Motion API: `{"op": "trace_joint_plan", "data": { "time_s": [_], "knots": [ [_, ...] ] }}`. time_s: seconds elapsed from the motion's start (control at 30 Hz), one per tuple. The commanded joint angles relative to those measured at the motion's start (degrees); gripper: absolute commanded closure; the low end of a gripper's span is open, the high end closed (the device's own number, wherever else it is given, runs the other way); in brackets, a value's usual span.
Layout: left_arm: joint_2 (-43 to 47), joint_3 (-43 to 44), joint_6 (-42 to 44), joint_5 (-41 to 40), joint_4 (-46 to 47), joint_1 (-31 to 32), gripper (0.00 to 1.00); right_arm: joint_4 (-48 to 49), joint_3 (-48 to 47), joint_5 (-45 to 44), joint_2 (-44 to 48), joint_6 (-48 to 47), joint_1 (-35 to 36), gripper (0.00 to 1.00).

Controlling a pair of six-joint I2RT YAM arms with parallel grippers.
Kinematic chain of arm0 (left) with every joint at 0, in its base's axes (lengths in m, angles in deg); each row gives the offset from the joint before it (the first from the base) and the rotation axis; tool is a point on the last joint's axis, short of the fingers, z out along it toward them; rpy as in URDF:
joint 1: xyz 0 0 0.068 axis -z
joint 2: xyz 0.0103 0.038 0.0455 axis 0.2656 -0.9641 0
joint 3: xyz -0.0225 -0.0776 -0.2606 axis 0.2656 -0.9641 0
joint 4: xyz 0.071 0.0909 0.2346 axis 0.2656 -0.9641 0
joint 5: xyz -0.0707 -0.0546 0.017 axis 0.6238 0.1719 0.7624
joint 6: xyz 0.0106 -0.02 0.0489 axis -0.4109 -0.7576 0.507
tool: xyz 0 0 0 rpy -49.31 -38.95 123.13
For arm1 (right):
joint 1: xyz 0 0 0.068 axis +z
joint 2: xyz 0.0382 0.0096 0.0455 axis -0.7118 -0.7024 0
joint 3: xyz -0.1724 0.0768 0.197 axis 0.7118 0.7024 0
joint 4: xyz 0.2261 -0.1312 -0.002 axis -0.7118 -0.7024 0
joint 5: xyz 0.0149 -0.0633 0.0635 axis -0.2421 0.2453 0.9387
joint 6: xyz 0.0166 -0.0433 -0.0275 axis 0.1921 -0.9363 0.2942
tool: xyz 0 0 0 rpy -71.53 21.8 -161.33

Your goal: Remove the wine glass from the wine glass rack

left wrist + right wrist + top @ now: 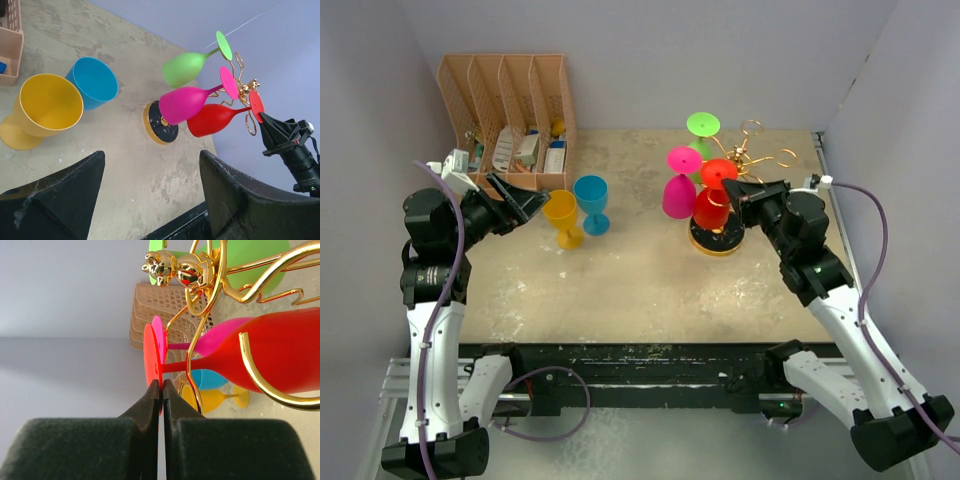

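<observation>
The gold wine glass rack [757, 150] stands on its round dark base [717, 241] at the right of the table. Three glasses hang upside down on it: red [712, 208], pink [678, 195] and green [703, 125]. My right gripper [732, 190] is shut on the rim of the red wine glass's foot [151, 352]; the fingertips [154, 386] pinch the disc, and the stem still sits in a gold loop [210, 285]. My left gripper [535, 203] is open and empty beside the yellow glass, far from the rack [244, 90].
A yellow glass [563, 215] and a blue glass [591, 200] stand upright left of centre. A tan file organiser [510, 120] with small items stands at the back left. Walls close in on both sides and at the back.
</observation>
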Motion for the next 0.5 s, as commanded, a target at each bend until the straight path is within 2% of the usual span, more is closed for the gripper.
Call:
{"op": "trace_joint_plan", "data": {
  "time_s": [0.0, 0.3, 0.47],
  "knots": [
    [0.71, 0.10, 0.09, 0.71, 1.94, 0.29, 0.21, 6.18, -0.56, 0.42, -0.12, 1.06, -0.08, 1.00],
    [0.82, -0.21, 0.09, 0.71, 2.21, 0.28, 0.20, 7.67, -3.31, 11.71, -4.54, -4.43, -0.08, 1.00],
    [0.84, 0.10, 0.17, 1.12, 1.68, 0.28, 0.20, 6.96, -3.87, 14.20, -4.21, -6.46, -0.08, 1.00]
  ]
}}
